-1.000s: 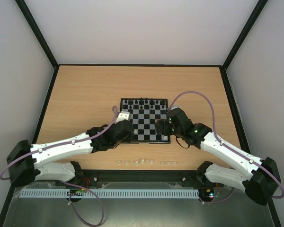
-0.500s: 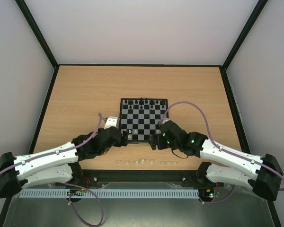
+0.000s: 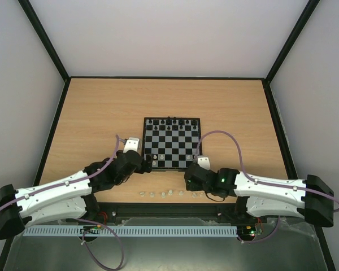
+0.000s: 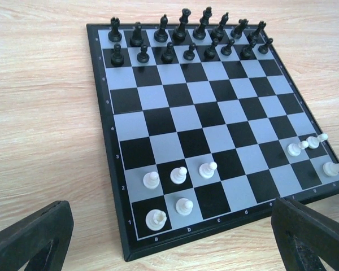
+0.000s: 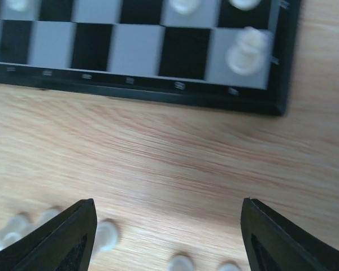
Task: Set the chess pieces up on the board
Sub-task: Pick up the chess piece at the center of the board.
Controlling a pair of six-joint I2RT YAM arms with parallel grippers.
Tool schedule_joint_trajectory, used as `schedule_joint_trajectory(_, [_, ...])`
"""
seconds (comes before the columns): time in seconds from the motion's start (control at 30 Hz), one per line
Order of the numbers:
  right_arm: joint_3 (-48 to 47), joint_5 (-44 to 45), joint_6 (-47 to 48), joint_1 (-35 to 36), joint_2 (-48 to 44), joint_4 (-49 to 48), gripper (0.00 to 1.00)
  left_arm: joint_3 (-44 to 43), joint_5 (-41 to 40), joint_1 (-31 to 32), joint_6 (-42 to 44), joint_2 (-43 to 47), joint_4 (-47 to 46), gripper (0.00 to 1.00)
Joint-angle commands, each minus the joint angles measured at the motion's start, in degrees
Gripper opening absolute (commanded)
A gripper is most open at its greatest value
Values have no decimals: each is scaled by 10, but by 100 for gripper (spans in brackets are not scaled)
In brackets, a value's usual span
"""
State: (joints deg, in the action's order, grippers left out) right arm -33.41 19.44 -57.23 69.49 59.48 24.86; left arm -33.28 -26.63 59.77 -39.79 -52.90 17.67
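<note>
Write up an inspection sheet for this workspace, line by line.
Surface: wooden table, bare wood around the board.
Job's things: board lies flat mid-table. White chess pieces stand in two clusters at its near corners, and more lie in a row on the table by the near edge. Black pieces fill the two far rows.
Clutter: nothing seen.
Grippers: left gripper open, empty, at the board's near-left corner. Right gripper open, empty, over the table between board and loose row.
Cables: purple cables loop off each wrist; the right one arches beside the board's right edge.
Surroundings: white walls, black frame.
</note>
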Motion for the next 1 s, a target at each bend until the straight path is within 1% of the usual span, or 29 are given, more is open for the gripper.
schedule_joint_trajectory(0.0, [40,50,-100,6,-42,82,69,26,32,-16,28,1,-47,99])
schedule_joint_trajectory(0.17, [63,51,-155,12,-69,124,65,39,71,-28,40,-7,-83,99])
schedule_joint_trajectory(0.4, [64,58,-205,23,-51,148,64,63,107,-32,50,-15,-119,99])
schedule_joint_trajectory(0.53, [67,56,-228,27,-53,169,59,71,122,-32,51,-17,-128,99])
schedule_joint_trajectory(0.77, [78,47,-258,41,-53,183,47,75,127,-33,51,-6,-131,99])
schedule_joint_trajectory(0.97, [78,42,-297,76,-35,197,43,79,133,-33,51,-4,-132,99])
